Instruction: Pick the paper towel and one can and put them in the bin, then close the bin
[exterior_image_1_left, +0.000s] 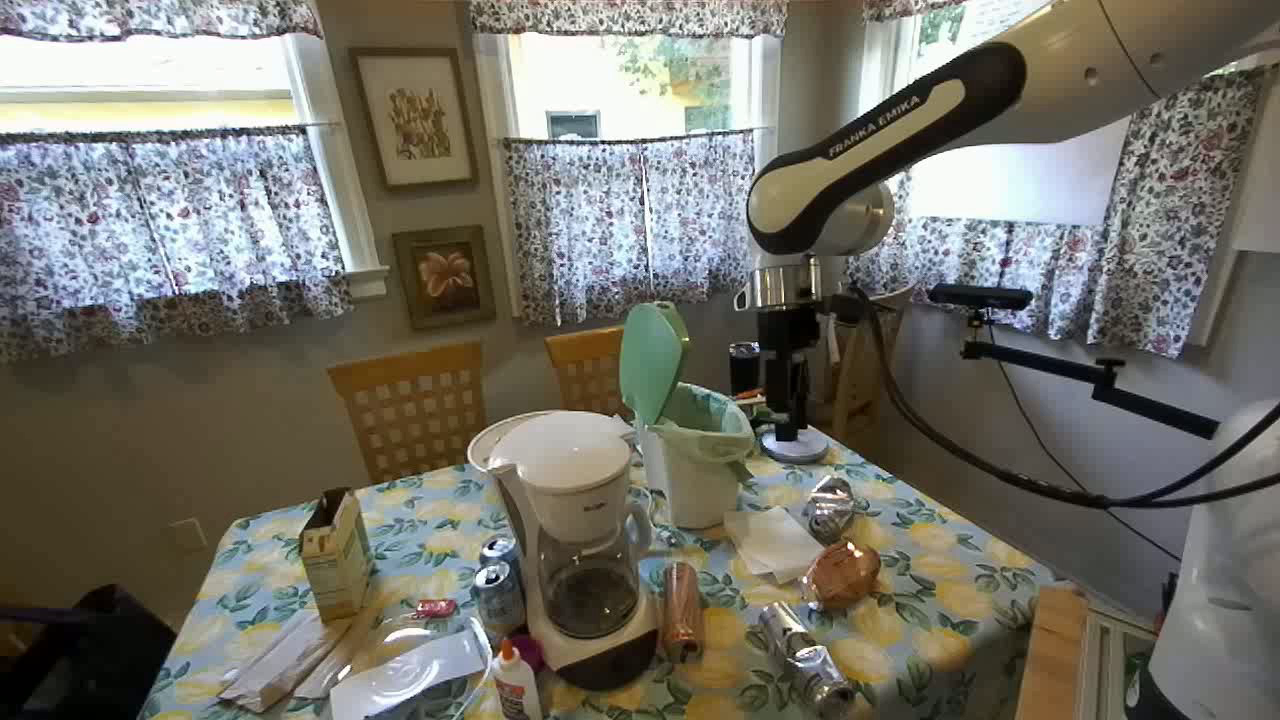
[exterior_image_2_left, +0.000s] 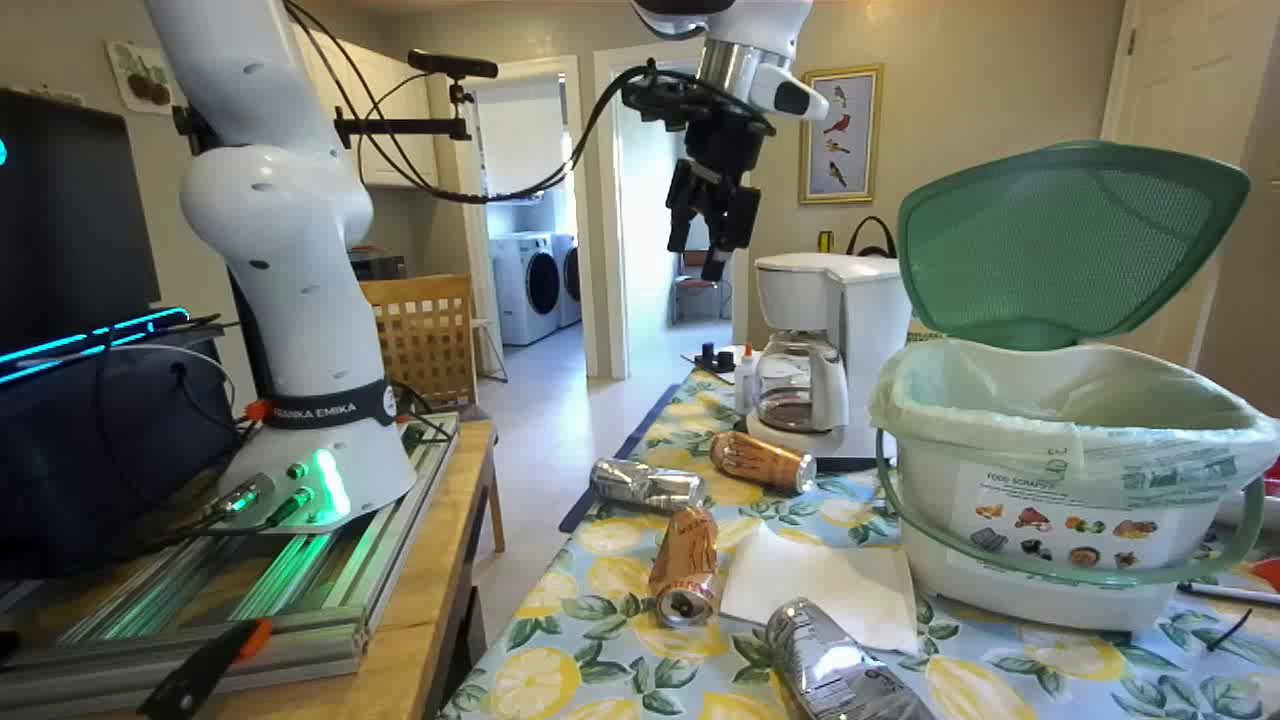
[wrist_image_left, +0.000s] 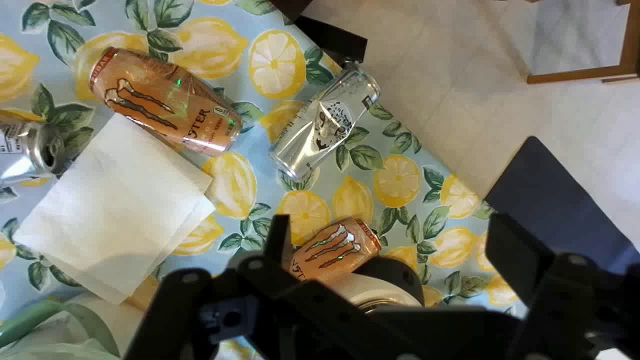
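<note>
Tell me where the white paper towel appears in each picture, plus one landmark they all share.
In an exterior view: the paper towel is right of centre, in the lower half, left of the orange can beside it.
In an exterior view: paper towel right of centre, in the lower half, right of that can.
Wrist view: paper towel at the left, about mid-height.
Shared landmark: that orange can.
</note>
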